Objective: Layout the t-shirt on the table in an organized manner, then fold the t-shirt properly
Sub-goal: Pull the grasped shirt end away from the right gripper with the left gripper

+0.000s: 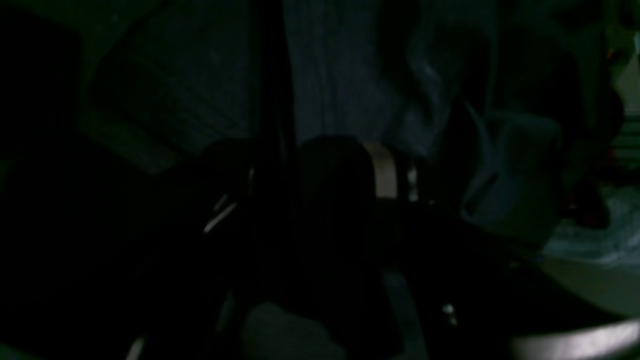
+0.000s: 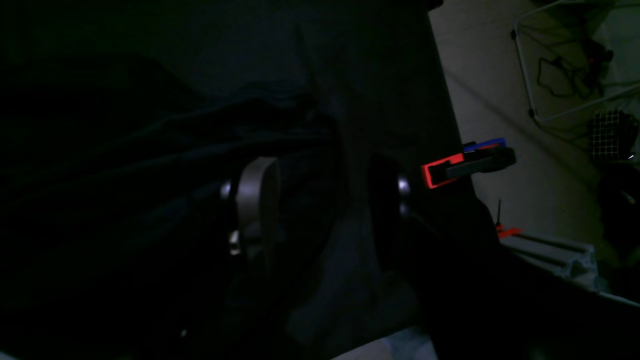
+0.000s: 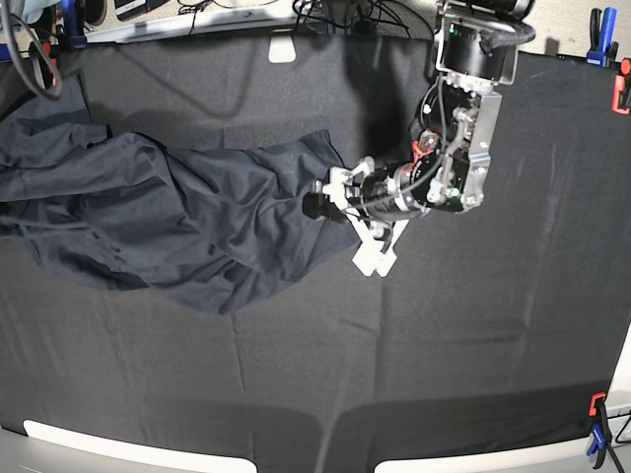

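While the t-shirt [image 3: 168, 222] lies rumpled across the worktop's [image 3: 463, 335] far-left side, the left end effector [image 3: 340, 212] sits spread at its hem, grasping nothing. Closing now, it would not pinch the black tablecloth. The right end effector is spread as well.

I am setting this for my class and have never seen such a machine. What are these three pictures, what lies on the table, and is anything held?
It is a robot with two arms. The base picture looks straight down on the table. The two dark pictures come from cameras on the wrists. A crumpled dark t-shirt lies at the left. The left end effector is spread open at the shirt's edge; no grip shows. The right end effector is open too, with a red clamp in its view.
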Robot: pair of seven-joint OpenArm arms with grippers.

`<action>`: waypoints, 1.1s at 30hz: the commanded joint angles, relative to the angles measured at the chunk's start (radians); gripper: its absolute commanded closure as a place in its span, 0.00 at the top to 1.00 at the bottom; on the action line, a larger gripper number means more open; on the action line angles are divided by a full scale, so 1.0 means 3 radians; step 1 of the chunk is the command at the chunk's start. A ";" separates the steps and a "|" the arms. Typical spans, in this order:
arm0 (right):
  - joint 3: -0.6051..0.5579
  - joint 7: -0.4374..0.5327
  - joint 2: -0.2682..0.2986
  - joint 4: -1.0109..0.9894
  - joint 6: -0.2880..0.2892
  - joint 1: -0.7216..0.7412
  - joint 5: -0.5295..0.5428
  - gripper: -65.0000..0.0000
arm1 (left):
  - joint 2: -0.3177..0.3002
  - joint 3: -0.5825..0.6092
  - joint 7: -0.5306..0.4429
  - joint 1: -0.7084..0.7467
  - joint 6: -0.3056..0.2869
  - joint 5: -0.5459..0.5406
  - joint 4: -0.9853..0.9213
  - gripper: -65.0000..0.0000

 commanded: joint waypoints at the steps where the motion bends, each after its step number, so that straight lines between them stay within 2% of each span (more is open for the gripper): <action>1: 0.0033 0.0056 0.0130 0.0057 -0.0046 0.0057 0.0011 0.44 | 0.0020 0.0005 -0.0024 -0.0069 -0.0039 -0.0223 0.0055 0.36; 5: 0.0033 0.0067 0.0128 0.0057 -0.0046 0.0056 0.0011 0.44 | 0.0022 0.0005 0.0000 -0.0070 -0.0299 -0.0632 0.0055 0.32; 13: 0.0033 0.0067 0.0130 0.0057 -0.0046 0.0057 0.0011 0.44 | 0.0020 0.0005 0.0065 -0.0045 -0.0411 -0.0537 0.0055 0.31; 15: 0.0033 0.0067 0.0130 0.0057 -0.0046 0.0056 0.0013 0.44 | 0.0020 0.0005 0.0034 -0.0046 -0.0434 -0.0371 0.0055 0.31; 17: 0.0033 0.0067 0.0130 0.0057 -0.0046 0.0056 0.0013 0.44 | 0.0019 0.0005 -0.0067 -0.0046 -0.0430 -0.0173 0.0055 0.24; 20: 0.0033 0.0067 0.0128 0.0057 -0.0046 0.0056 0.0011 0.44 | 0.0020 0.0005 -0.0084 -0.0046 -0.0430 -0.0132 0.0055 0.04; 22: 0.0033 0.0067 0.0130 0.0057 -0.0045 0.0056 0.0011 0.44 | 0.0019 0.0005 -0.0060 -0.0046 -0.0430 -0.0183 0.0055 0.00; 25: 0.0033 0.0067 0.0130 0.0057 -0.0046 0.0056 0.0011 0.44 | 0.0017 0.0005 0.0142 -0.0057 -0.0430 -0.0207 0.0056 0.00; 31: 0.0033 0.0070 0.0130 0.0057 -0.0046 0.0057 0.0011 0.44 | -0.0009 0.0004 0.0882 -0.0066 -0.0435 -0.0309 0.0086 0.00; 33: 0.0033 0.0069 0.0130 0.0057 -0.0046 0.0056 0.0011 0.44 | -0.0061 0.0004 0.0978 -0.0064 -0.0512 -0.0360 0.0111 0.00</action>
